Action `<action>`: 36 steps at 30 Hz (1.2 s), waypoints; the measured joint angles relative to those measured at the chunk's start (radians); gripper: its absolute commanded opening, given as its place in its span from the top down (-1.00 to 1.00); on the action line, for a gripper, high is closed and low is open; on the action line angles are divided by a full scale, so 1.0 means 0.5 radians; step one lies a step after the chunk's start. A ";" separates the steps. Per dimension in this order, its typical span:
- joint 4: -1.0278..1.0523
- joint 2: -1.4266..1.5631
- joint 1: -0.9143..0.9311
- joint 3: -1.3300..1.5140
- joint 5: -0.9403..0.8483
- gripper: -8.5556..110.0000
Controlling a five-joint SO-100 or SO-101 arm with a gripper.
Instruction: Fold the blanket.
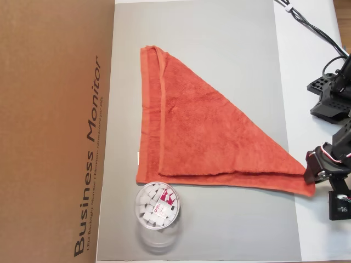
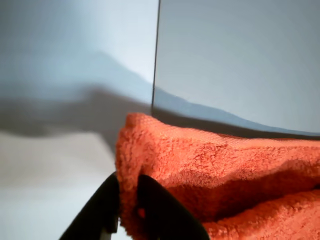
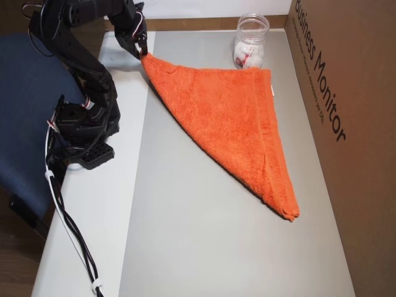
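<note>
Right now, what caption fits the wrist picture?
The gripper pinches the blanket corner just past the gray mat.

The blanket is fuzzy looped terry cloth, the mat smooth matt grey, the box plain cardboard.

The pincer is clamped, arm reaching low.

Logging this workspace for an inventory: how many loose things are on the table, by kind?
Orange blanket: 1
Clear jar of small white pieces: 1
Cardboard box: 1
Total: 3
</note>
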 measured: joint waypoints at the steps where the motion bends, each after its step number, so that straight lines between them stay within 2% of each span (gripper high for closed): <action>1: 0.000 0.000 0.000 -0.021 0.037 0.86; 11: 0.000 -0.003 0.083 -0.383 0.313 0.86; 20: 0.000 0.000 0.249 -0.540 0.344 0.86; 31: 0.485 0.233 0.607 -0.543 0.350 0.86; 36: 0.540 0.313 0.782 -0.543 0.356 0.86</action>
